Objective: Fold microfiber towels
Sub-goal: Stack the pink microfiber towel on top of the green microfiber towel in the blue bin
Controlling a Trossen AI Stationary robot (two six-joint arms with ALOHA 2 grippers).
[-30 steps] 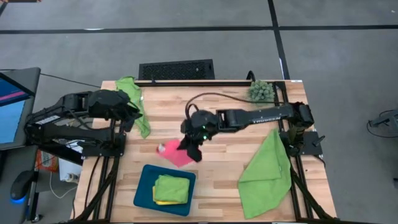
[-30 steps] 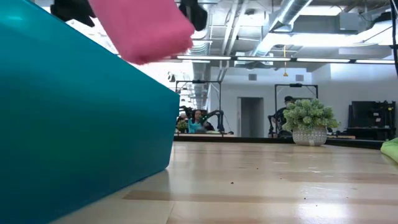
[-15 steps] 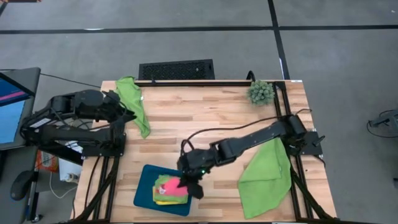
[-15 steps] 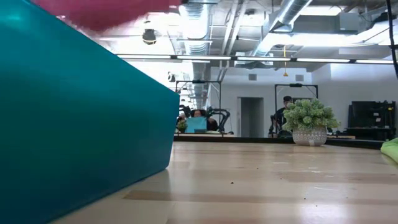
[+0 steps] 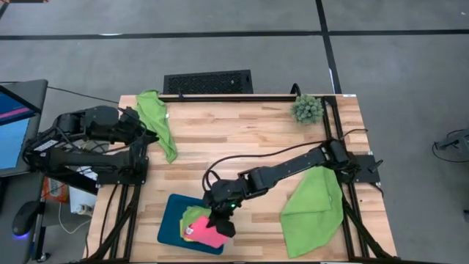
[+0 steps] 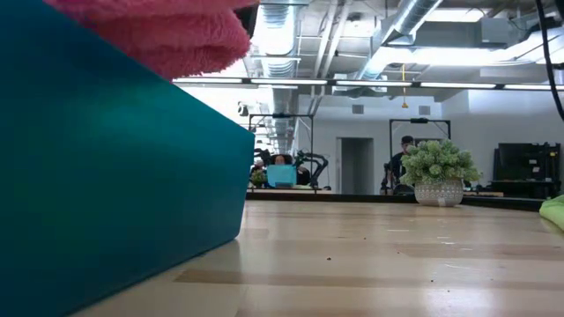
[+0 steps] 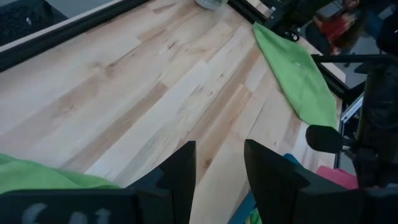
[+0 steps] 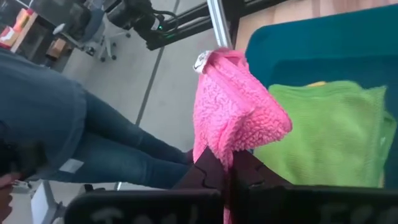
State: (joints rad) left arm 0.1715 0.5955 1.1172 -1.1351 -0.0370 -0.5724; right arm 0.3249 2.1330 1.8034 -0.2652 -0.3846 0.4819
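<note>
Pinching the folded hot-pink microfiber towel (image 5: pixel 204 232), the right gripper (image 5: pixel 220 222) is now lowering it over the stacked lime-green folded towel (image 5: pixel 192 215) in the dark teal rectangular tray (image 5: pixel 165 225) near the tabletop's front edge, having carried it there from mid-table, so release comes next while the half-open left gripper (image 7: pixel 217 165) is waiting at the left edge.

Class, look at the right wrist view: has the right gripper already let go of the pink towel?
No. The right gripper is shut on the pink towel, which hangs bunched above the green towel in the tray.
</note>
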